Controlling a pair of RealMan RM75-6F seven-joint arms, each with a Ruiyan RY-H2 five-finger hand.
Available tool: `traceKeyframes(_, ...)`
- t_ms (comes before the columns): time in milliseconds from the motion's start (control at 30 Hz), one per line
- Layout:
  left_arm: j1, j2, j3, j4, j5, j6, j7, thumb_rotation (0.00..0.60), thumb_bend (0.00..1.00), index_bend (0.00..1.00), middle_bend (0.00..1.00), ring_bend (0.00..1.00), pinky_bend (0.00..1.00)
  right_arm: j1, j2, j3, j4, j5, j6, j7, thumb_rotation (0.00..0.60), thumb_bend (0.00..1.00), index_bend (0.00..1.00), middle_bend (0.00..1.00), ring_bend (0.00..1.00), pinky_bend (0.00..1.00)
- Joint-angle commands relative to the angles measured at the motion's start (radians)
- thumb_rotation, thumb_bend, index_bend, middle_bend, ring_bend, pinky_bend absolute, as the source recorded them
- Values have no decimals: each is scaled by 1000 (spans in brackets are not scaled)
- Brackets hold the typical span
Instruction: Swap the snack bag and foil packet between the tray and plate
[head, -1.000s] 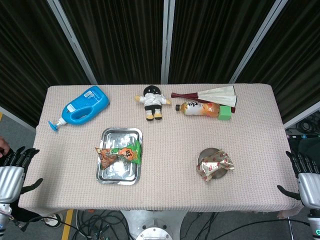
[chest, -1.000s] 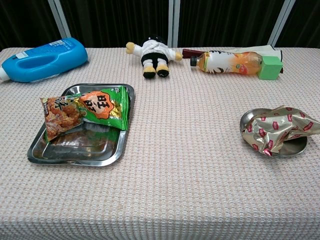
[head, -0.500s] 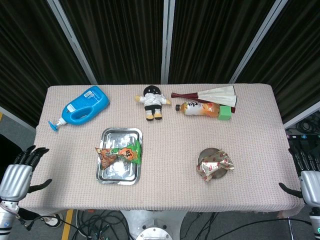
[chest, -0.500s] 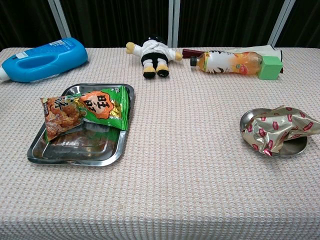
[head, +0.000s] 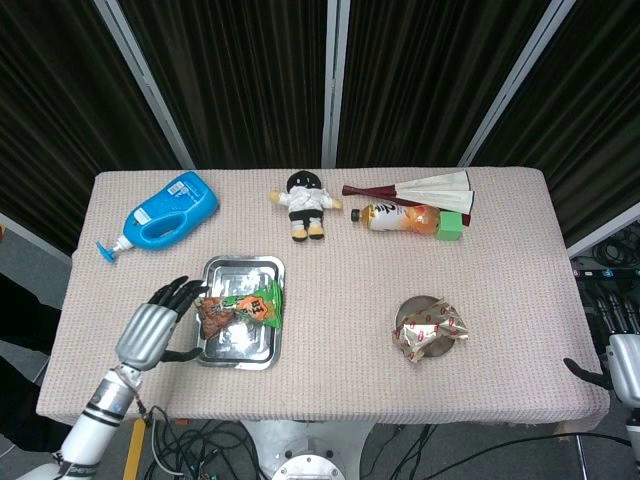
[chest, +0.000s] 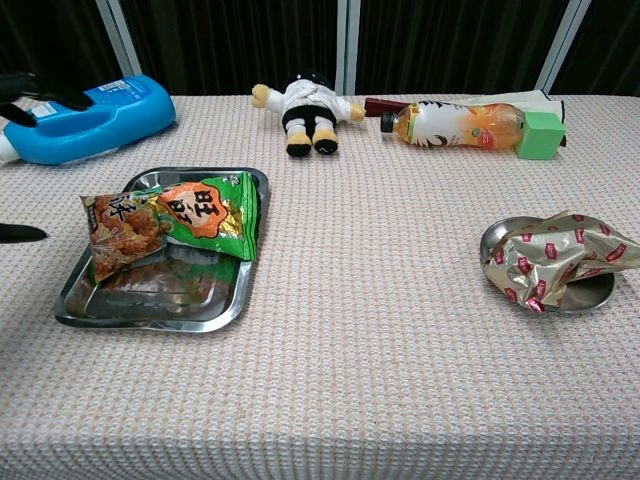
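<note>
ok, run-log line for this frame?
left hand open beside tray | snack bag on tray | foil packet on plate | right hand off table edge

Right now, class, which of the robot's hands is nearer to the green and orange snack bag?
Left. The left hand is open beside the green and orange snack bag; the right hand is far off at the table's right edge.

The left hand (head: 152, 331) has moved in beside the tray (head: 240, 272).

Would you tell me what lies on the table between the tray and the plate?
Nothing: in the head view, only bare tablecloth separates the tray from the plate.
</note>
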Motion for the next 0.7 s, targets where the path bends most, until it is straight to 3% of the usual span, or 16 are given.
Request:
traceKeyframes(33, -59, -74, -36, 30, -68, -64, 47, 600, 70, 121, 87, 37, 164, -2, 1, -2, 7, 3, -4, 4, 600, 0, 0, 5, 0, 0)
traceKeyframes(300, -129, -189, -74, 132, -225, -133, 119, 600, 71, 90, 101, 37, 159, -7, -3, 0, 31, 15, -4, 26, 600, 0, 0, 3, 0, 0)
traceKeyframes(500, -167, -219, -86, 192, -304, -190, 104, 600, 72, 90, 110, 39, 163, -8, -12, -2, 52, 24, -14, 38, 600, 0, 0, 3, 0, 0)
traceKeyframes(700, -205, -263, -89, 274, -340, -216, 106, 600, 102, 147, 214, 137, 258, -6, -18, -5, 64, 32, -33, 46, 600, 0, 0, 3, 0, 0)
